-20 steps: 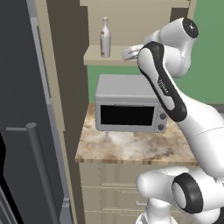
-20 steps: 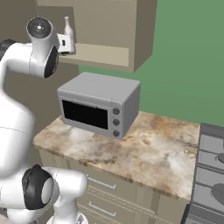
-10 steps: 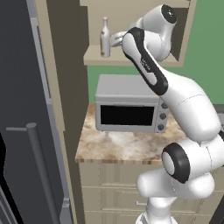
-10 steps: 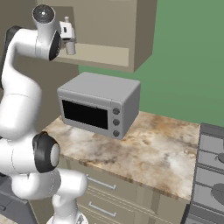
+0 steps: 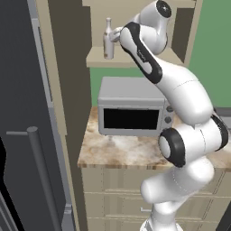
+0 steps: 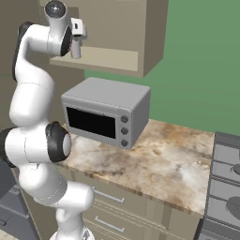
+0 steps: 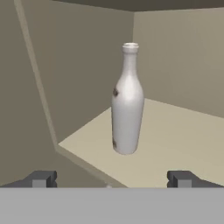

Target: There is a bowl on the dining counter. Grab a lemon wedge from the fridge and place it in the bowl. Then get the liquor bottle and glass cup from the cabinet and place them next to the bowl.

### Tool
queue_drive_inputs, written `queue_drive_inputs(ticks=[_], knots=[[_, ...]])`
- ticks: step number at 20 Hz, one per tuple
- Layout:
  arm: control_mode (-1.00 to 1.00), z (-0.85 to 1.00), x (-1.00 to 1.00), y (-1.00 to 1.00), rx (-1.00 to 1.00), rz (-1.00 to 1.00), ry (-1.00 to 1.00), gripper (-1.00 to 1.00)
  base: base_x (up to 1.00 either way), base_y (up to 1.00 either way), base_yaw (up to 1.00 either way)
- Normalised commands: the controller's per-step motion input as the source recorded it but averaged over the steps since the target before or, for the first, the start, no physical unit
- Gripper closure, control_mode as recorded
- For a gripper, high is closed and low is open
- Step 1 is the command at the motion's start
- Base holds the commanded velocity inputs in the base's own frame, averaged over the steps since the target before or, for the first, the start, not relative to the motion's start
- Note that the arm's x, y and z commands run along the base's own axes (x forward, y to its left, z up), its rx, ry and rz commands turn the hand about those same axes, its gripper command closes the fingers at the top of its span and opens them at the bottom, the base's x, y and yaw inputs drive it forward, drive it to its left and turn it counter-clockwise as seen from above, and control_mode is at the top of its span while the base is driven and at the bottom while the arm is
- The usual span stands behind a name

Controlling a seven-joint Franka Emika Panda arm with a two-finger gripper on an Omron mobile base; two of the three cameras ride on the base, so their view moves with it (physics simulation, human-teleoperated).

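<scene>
My claw (image 7: 109, 179) gapes wide and empty before the upright liquor bottle (image 7: 127, 100) on the cabinet (image 7: 183, 144) shelf; the base views add the microwave (image 5: 133, 108) below.

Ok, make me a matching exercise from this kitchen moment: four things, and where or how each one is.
Things:
1. liquor bottle
2. microwave
3. claw
4. stove

Place or state:
A. on the marbled worktop
B. open, facing the bottle
C. upright on the cabinet shelf
D. right of the worktop

Pairs: 1-C, 2-A, 3-B, 4-D
</scene>
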Motion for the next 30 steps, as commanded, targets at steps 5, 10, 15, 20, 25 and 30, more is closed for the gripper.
queue_drive_inputs(ticks=[5, 10, 15, 20, 25, 30], knots=[[-1.00, 0.00, 0.59, 0.12, 0.00, -0.02, -0.04, -1.00, 0.00, 0.00, 0.00], [-1.00, 0.00, 0.37, 0.16, 0.00, -0.03, -0.09, -1.00, 0.00, 0.00, 0.00], [-1.00, 0.00, 0.30, 0.05, 0.00, -0.06, -0.02, -1.00, 0.00, 0.00, 0.00], [-1.00, 0.00, 0.35, 0.03, 0.00, -0.09, 0.00, -1.00, 0.00, 0.00, 0.00], [-1.00, 0.00, 0.27, 0.06, 0.00, -0.07, 0.00, -1.00, 0.00, 0.00, 0.00], [-1.00, 0.00, 0.23, 0.02, 0.00, -0.06, 0.00, -1.00, 0.00, 0.00, 0.00]])
